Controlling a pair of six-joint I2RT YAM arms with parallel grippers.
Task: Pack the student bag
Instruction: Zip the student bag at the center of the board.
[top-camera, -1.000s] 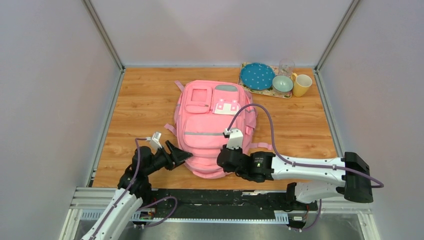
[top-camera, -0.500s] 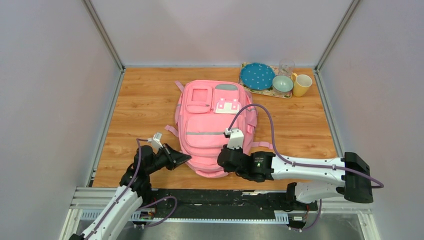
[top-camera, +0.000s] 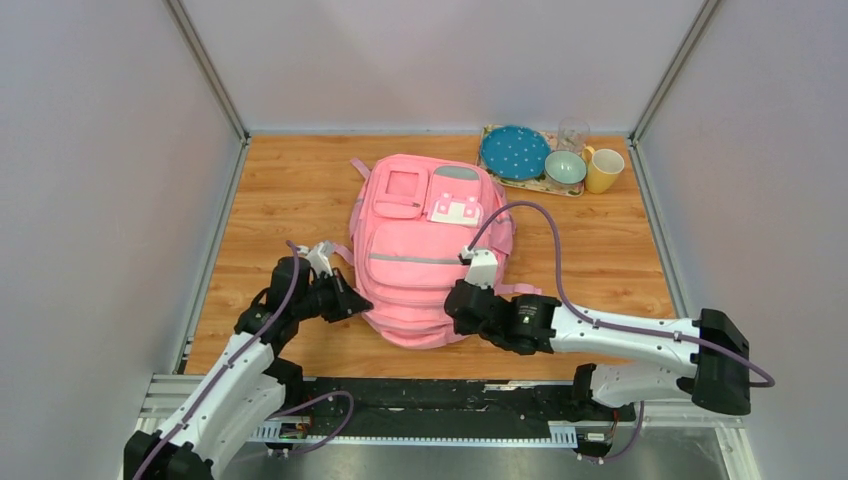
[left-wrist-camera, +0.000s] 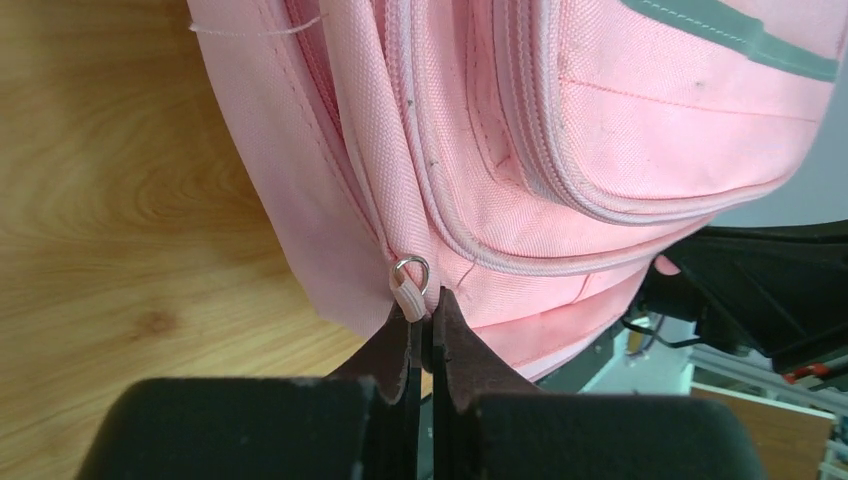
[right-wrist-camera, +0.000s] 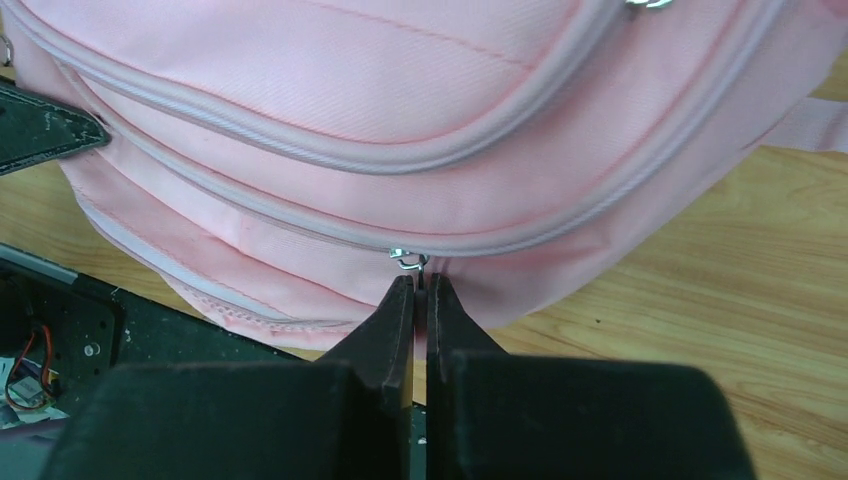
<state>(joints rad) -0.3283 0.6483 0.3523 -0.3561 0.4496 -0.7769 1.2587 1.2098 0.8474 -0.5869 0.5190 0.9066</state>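
The pink student bag (top-camera: 420, 260) lies flat on the wooden table, front pockets up, with its bottom end toward the arms. My left gripper (top-camera: 352, 304) is at the bag's lower left side. In the left wrist view it (left-wrist-camera: 425, 300) is shut on a pink zip pull (left-wrist-camera: 408, 296) that hangs from a small metal ring. My right gripper (top-camera: 456, 305) is at the bag's lower right part. In the right wrist view it (right-wrist-camera: 421, 285) is shut on a metal zip pull (right-wrist-camera: 408, 260) on the bag's (right-wrist-camera: 350, 80) zipped seam.
At the back right stands a tray (top-camera: 492, 168) with a blue dotted plate (top-camera: 515, 152), a pale bowl (top-camera: 565, 167), a clear glass (top-camera: 573, 133) and a yellow mug (top-camera: 604, 170) beside it. Grey walls enclose three sides. The black base rail (top-camera: 420, 400) runs along the near edge.
My left gripper has shut on the pink zip pull and moved away from the near edge. The bag and the right gripper have shifted slightly the same way.
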